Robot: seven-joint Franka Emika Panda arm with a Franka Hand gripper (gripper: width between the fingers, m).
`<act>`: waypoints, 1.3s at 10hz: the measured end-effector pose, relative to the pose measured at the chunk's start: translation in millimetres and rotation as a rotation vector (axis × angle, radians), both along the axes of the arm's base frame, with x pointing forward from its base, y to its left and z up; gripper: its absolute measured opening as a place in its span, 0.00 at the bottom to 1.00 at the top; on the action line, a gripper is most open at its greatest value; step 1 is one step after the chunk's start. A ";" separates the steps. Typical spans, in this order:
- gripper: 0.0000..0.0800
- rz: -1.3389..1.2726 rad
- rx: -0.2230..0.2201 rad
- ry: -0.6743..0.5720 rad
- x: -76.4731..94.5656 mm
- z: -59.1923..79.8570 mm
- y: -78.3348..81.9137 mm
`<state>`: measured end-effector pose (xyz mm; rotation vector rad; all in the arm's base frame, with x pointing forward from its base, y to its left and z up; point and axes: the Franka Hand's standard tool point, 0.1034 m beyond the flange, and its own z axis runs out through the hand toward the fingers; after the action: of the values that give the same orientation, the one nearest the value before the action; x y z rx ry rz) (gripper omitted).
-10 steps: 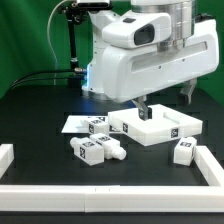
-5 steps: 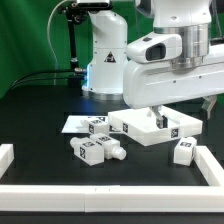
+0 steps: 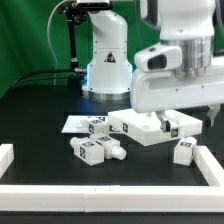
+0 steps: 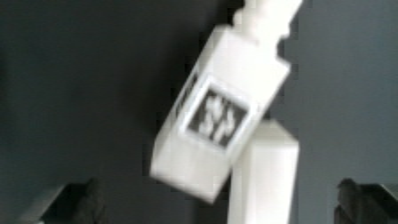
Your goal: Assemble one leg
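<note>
Several white legs with black-and-white tags lie on the black table. One leg (image 3: 184, 152) lies at the exterior view's right, next to the white border wall. It fills the wrist view (image 4: 222, 105), its round end pointing away from the fingers. Two more legs (image 3: 88, 150) lie side by side at centre left, and another leg (image 3: 97, 125) lies by the tabletop. My gripper (image 3: 187, 118) hovers above the right leg. It is open and empty, and its dark fingertips (image 4: 71, 200) stand wide apart at the wrist view's edge. The gripper (image 4: 217, 205) touches nothing.
The large white square tabletop (image 3: 150, 128) lies mid-table, just to the exterior view's left of my gripper. The marker board (image 3: 72, 124) lies flat behind the legs. A white border wall (image 3: 208, 162) runs along the right and front, and shows in the wrist view (image 4: 267, 175) beside the leg.
The arm has moved toward the exterior view's right, from over the tabletop to over the right-hand leg. The parts on the table have not moved.
</note>
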<state>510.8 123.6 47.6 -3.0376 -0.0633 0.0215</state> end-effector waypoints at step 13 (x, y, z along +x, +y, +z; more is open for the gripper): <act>0.35 0.082 -0.014 -0.007 -0.8 -11.5 -23.6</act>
<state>510.0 100.0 36.1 -3.0468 -0.1891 0.0177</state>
